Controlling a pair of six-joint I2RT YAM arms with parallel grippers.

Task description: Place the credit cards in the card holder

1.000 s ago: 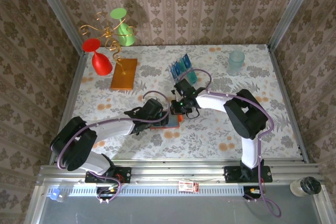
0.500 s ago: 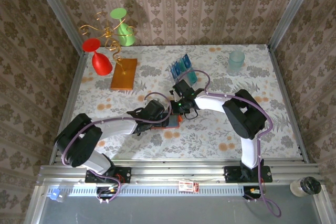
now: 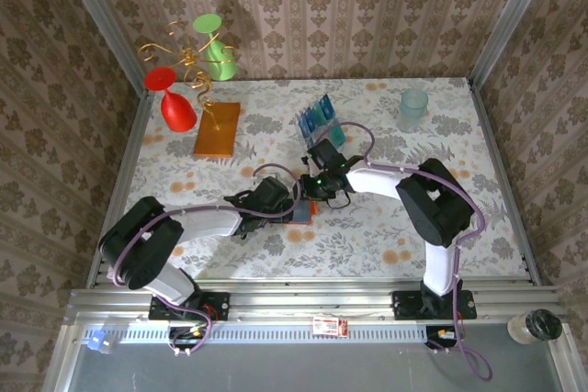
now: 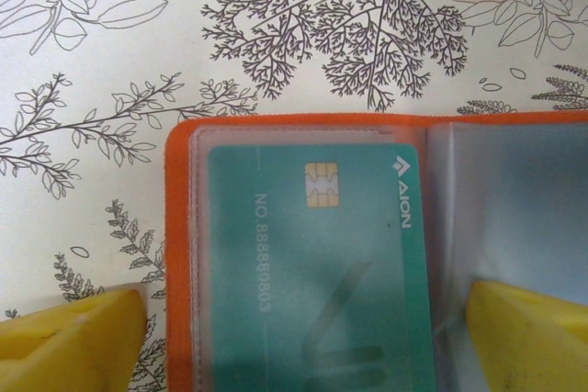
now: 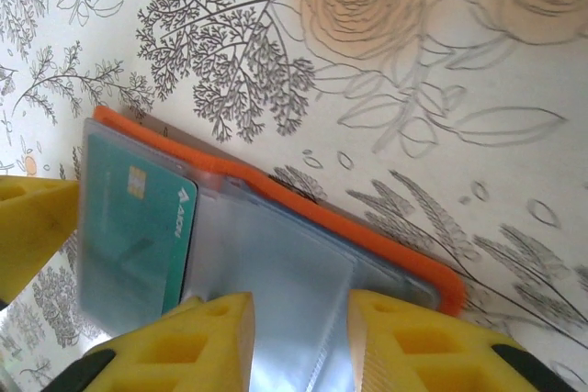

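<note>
Floral cloth covers the table (image 3: 474, 172), and patterned wallpaper closes it on three sides. Near the middle of the table lies the small orange-red folding card holder (image 4: 176, 254), opened flat with its clear pockets facing up. One teal plastic credit card (image 4: 312, 263) with a gold chip sits inside one pocket, under the clear film. The pocket beside it shows grey-blue.

My left fingers (image 3: 285, 201) are spread wide and just starting to close at the holder. In the left wrist view one yellow finger is over the cloth just beside the outer edge of the holder, the other is over the grey-blue pocket, and the teal card is between them.

My right fingers (image 3: 315, 190) reach the same holder from the far side. They are parted a little. The clear pocket shows through the narrow gap, and I see nothing clamped there.

Behind the holder, a clear plastic slotted rack (image 3: 323, 128) keeps the dark blue credit cards (image 3: 315, 115) upright. At the far left lies a flat orange-brown rectangular slab (image 3: 217, 128), and a gold wire stand (image 3: 188, 57) by it carries a red cup (image 3: 175, 103) and a green cup (image 3: 214, 48). A pale translucent cup (image 3: 412, 109) stands at the far right.
</note>
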